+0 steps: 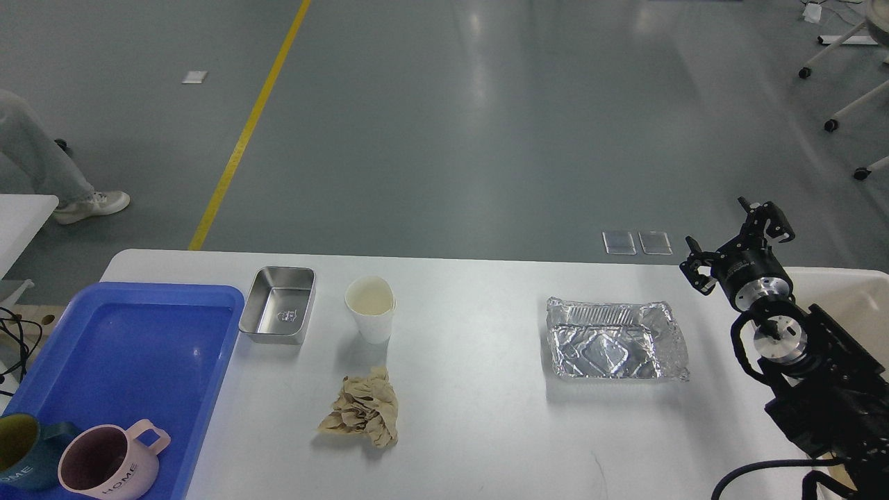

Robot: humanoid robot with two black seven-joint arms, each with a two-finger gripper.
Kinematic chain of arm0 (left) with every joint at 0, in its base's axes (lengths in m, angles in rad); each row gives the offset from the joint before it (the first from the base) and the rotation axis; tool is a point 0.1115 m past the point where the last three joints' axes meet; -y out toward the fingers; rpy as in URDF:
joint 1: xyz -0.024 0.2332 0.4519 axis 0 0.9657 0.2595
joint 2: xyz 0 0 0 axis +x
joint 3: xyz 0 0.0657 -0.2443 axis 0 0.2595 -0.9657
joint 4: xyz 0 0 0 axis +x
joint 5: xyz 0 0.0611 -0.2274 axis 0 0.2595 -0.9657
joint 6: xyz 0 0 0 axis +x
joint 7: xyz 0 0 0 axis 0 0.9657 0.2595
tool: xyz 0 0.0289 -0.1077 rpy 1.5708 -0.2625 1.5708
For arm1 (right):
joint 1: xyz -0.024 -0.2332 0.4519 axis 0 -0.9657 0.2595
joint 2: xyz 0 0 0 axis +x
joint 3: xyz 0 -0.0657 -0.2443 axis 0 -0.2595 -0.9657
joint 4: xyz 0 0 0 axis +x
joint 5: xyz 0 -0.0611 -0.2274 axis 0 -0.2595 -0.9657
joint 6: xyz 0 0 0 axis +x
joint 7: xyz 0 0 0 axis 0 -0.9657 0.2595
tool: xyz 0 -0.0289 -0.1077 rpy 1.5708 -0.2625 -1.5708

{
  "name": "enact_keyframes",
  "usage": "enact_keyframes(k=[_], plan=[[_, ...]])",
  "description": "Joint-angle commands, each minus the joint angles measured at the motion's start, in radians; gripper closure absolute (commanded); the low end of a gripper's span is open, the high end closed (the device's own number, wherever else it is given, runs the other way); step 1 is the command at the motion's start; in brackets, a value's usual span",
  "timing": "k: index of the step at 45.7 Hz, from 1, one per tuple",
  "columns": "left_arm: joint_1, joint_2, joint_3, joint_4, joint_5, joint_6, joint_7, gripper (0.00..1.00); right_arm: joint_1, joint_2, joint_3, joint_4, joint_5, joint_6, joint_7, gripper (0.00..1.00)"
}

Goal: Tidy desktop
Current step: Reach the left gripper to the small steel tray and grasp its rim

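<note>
The worktop [479, 417] fills the lower half of the head view and is only partly tidied. Two mugs, a pink mug [107, 469] and a dark blue mug [21, 451], already stand in the near corner of the blue tray [173, 305] at the left edge. Four items remain loose: a steel tin [278, 314], empty, just beside the tray; a paper cup [371, 307], upright and apparently empty; a crumpled brown paper [361, 410] in front of the cup; and a foil tray [615, 338], dented and empty, toward the right.

Your right claw [736, 244] hovers beyond the foil tray's far right corner, fingers spread, holding nothing. The left claw is out of view.

Judged step: between pickups. Next, lower the right claw onto the foil tray's rim; grip lightly, since foil deforms.
</note>
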Motion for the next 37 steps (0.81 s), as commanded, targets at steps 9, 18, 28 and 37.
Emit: enact_keyframes(k=[9,18,28,37], plan=[[0.016,-0.039,0.02,0.011,-0.012,0.045,0.006,0.13,-0.002,0.001,0.0,0.0,0.0,0.0,0.0,0.0],[0.074,-0.277,0.139,0.11,0.043,0.185,0.02,0.14,-0.005,0.001,-0.001,0.0,0.0,0.0,0.0,0.0],[0.094,-0.593,0.336,0.244,0.164,0.396,0.02,0.17,-0.012,0.001,-0.001,0.001,0.0,0.0,0.0,0.0],[0.102,-0.757,0.463,0.308,0.253,0.524,0.029,0.17,-0.015,-0.001,-0.02,0.0,0.0,0.001,0.0,0.0]])
